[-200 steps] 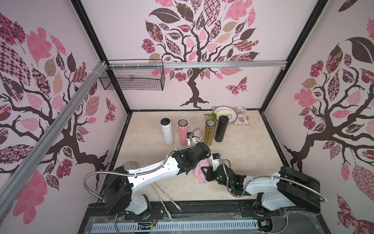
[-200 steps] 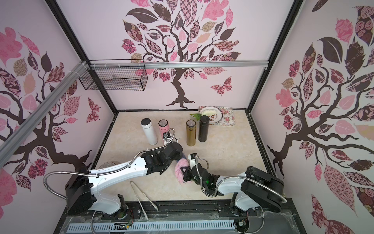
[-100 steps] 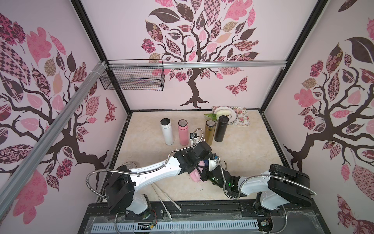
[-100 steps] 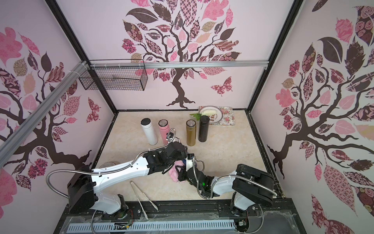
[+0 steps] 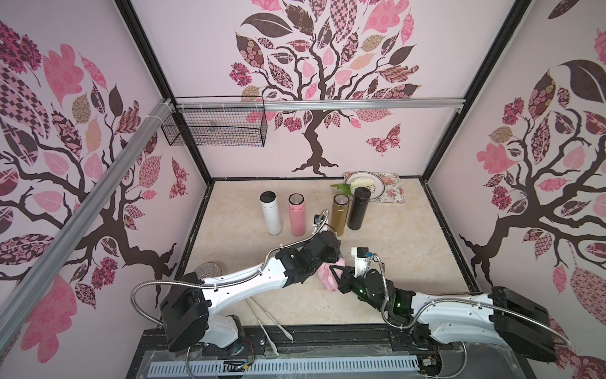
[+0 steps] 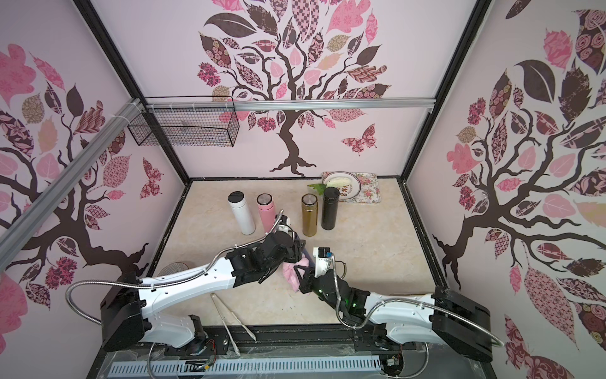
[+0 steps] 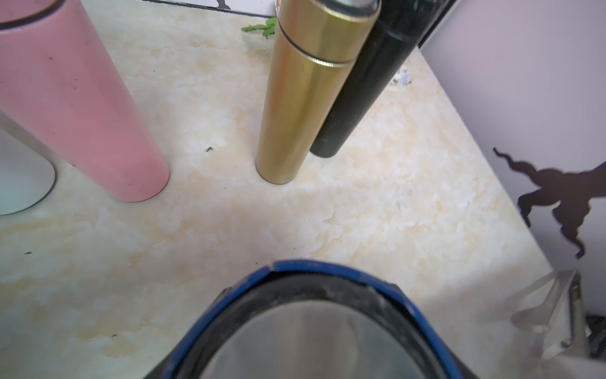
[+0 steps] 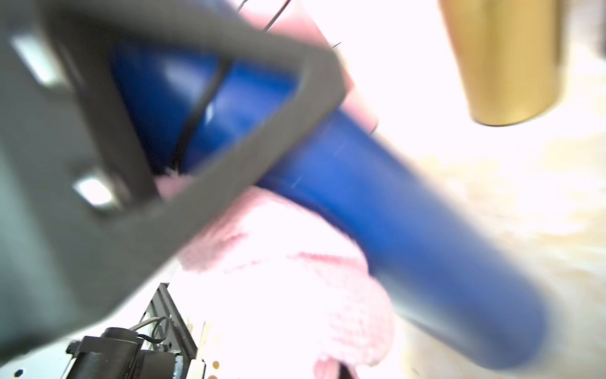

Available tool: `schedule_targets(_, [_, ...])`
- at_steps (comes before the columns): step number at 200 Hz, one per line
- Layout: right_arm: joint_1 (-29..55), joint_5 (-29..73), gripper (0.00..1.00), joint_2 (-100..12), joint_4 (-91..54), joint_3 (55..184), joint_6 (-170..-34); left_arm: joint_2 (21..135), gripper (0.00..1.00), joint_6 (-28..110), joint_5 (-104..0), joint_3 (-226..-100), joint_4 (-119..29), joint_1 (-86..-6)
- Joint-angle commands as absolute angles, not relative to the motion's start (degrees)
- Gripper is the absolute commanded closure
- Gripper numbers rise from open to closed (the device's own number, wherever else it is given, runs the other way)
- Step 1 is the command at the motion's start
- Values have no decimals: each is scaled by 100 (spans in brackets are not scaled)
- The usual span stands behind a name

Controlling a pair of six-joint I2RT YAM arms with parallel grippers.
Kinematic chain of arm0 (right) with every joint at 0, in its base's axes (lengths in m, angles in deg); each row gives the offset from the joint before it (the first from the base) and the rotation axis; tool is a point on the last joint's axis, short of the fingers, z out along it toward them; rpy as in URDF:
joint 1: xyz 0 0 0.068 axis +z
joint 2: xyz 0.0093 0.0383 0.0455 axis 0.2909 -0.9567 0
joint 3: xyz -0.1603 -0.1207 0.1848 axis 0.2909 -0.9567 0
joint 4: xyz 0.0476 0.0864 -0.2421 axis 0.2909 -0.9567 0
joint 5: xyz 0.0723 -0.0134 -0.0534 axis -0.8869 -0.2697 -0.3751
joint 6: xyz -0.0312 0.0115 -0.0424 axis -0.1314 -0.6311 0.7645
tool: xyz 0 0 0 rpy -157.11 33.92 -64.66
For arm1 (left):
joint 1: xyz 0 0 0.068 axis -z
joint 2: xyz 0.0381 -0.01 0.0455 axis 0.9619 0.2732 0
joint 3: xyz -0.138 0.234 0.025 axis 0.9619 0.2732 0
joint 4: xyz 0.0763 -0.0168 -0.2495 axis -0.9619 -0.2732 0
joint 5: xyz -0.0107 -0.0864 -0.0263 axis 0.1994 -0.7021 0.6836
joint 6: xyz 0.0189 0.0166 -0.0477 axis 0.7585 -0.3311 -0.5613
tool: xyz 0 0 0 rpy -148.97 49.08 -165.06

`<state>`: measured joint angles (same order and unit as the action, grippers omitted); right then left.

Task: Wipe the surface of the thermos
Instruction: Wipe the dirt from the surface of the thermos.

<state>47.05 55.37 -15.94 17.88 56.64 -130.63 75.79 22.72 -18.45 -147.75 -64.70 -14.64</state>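
Right pincer (image 5: 334, 273) tight on pink cloth (image 5: 324, 280)

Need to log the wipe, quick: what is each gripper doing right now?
Left gripper: closed on the blue thermos.
Right gripper: closed on the pink cloth.
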Motion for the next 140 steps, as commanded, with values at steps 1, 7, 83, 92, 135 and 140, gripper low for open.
schedule_targets(1, [4414,6223,100,-959,1020,5532,-13265,7243,100,3491,-2799,-14499,-6491,-1332])
schedule_targets(7, [4343,6146,100,-749,817,5516,-13271,7218,100,3618,-2847,-14476,-6493,-1331])
schedule_targets(83, [3182,3158,100,141,-854,7223,-12496,7181,100,5274,-3431,-14515,-6798,-1315])
schedule_targets(92, [3174,2775,100,-65,-942,7518,-12454,7149,100,5405,-3292,-14480,-6806,-1315])
schedule_targets(135, [3075,1004,100,-1266,-184,8160,-12856,6822,100,5800,-2832,-14019,-6247,-1218])
schedule_targets(140, [3074,937,100,-1371,-60,8159,-12911,6762,100,5780,-2819,-13962,-6170,-1218])
